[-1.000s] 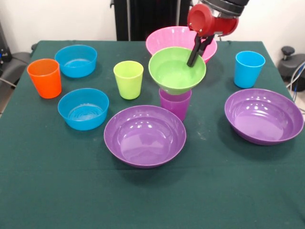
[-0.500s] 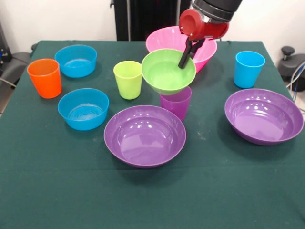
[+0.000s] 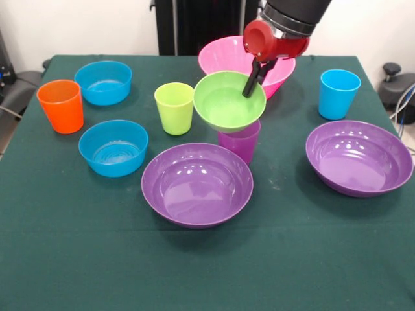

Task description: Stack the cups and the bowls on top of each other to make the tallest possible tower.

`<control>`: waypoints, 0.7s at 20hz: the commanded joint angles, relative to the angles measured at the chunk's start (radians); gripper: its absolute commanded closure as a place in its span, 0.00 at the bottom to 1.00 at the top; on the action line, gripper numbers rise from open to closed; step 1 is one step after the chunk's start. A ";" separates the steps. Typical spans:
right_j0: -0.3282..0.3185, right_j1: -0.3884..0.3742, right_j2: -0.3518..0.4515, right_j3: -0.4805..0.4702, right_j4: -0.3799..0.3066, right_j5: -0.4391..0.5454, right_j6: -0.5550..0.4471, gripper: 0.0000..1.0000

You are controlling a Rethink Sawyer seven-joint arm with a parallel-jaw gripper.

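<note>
My gripper [image 3: 248,91] is shut on the far right rim of the small green bowl [image 3: 224,103], one finger inside it. The bowl sits tilted right over the upright purple cup [image 3: 238,144], shifted a little to the left of it. Whether its base touches the cup's rim I cannot tell. The big pink bowl [image 3: 224,55] stands just behind. A wide purple bowl [image 3: 197,184] lies in front of the cup, and another purple bowl [image 3: 358,157] sits at the right. The lime green cup [image 3: 174,108] stands left of the green bowl.
An orange cup [image 3: 61,106] and two small blue bowls [image 3: 103,82] [image 3: 113,148] occupy the left side of the green-clothed table [image 3: 207,272]. A light blue cup [image 3: 339,94] stands at the far right.
The gripper carried the green bowl to the left, off centre from the purple cup, then lowered it slightly. Everything else stayed put.
</note>
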 commanded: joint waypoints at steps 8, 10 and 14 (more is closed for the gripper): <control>0.054 0.040 -0.003 0.044 -0.050 -0.101 0.032 1.00; 0.062 0.047 -0.008 0.039 -0.050 -0.102 0.042 1.00; 0.066 0.056 -0.018 0.037 -0.046 -0.098 0.047 1.00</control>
